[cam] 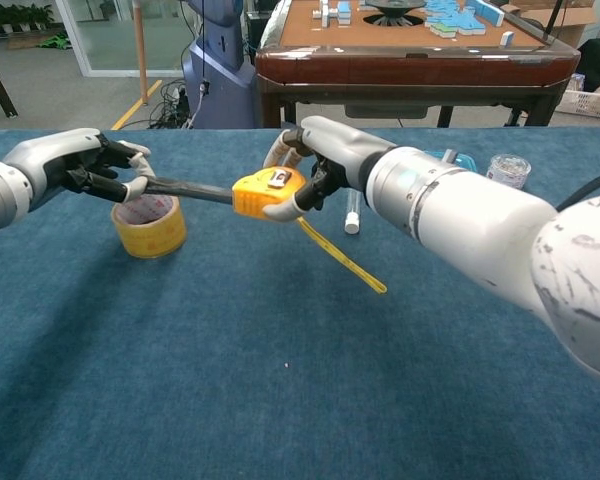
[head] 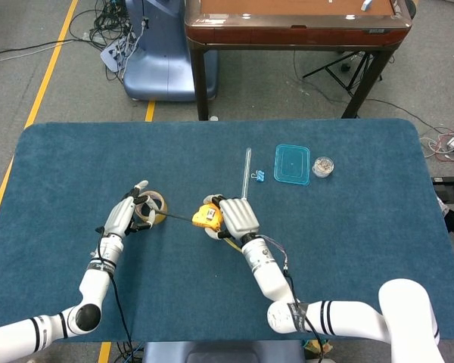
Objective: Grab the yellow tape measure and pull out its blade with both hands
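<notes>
Midway above the blue tabletop (head: pixel 348 227), the right robot hand (cam: pixel 325 160) grips the yellow tape measure (cam: pixel 268 193), fingers wrapped round its case. Its dark blade (cam: pixel 188 189) runs level toward the left edge, pinched at its tip by the left robot hand (cam: pixel 80 160) over a tape roll (cam: pixel 148 224). A yellow strap (cam: pixel 342 257) dangles below.

Your counter (head: pixel 348 227) is covered in a dark blue, carpet-like cloth with rounded corners. On its left half you have a yellowish roll of tape (cam: pixel 149 226) lying flat. Toward the far right there is a thin white rod (head: pixel 247 176), a small blue binder clip (head: pixel 259 176) just beside it, a flat teal lid (head: pixel 292 164), and a small round clear container (head: pixel 323 166) next to that lid.
</notes>
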`<state>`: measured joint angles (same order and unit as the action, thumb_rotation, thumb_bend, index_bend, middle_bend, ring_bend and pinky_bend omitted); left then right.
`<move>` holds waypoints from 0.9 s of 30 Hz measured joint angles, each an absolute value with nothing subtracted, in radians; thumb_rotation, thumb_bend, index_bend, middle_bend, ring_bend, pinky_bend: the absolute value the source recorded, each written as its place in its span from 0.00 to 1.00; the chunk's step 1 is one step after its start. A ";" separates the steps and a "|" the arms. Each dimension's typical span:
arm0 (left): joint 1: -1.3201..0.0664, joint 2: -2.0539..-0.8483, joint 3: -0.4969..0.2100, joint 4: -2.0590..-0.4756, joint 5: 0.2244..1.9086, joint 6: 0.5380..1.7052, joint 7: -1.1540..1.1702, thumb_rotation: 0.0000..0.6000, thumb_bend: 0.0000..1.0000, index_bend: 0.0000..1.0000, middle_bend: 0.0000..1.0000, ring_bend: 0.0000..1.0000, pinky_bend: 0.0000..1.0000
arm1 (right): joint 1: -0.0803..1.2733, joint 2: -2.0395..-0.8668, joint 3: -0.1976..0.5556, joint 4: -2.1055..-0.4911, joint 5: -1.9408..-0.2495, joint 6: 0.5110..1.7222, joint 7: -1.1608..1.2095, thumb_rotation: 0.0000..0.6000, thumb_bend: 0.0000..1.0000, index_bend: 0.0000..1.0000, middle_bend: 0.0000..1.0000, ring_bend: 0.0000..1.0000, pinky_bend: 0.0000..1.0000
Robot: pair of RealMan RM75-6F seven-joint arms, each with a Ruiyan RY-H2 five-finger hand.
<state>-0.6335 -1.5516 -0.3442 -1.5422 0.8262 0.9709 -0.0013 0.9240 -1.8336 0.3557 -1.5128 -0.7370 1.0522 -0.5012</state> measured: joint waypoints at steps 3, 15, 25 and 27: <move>-0.630 -1.548 -0.344 -1.544 0.836 0.964 -0.022 1.00 0.55 0.64 0.10 0.00 0.00 | 0.921 -1.825 0.356 -1.516 -0.736 1.045 -0.490 1.00 0.78 0.64 0.67 0.60 0.35; -0.611 -1.518 -0.347 -1.544 0.875 0.983 -0.064 1.00 0.55 0.64 0.11 0.00 0.00 | 0.886 -1.753 0.320 -1.549 -0.767 1.014 -0.439 1.00 0.78 0.64 0.67 0.61 0.35; -0.576 -1.502 -0.337 -1.544 0.951 1.025 -0.122 1.00 0.54 0.56 0.11 0.00 0.00 | 0.826 -1.693 0.261 -1.570 -0.848 1.004 -0.357 1.00 0.78 0.64 0.67 0.61 0.35; -0.569 -1.501 -0.330 -1.540 0.977 1.032 -0.140 1.00 0.54 0.53 0.11 0.00 0.00 | 0.812 -1.690 0.250 -1.560 -0.875 0.999 -0.317 1.00 0.78 0.64 0.67 0.61 0.35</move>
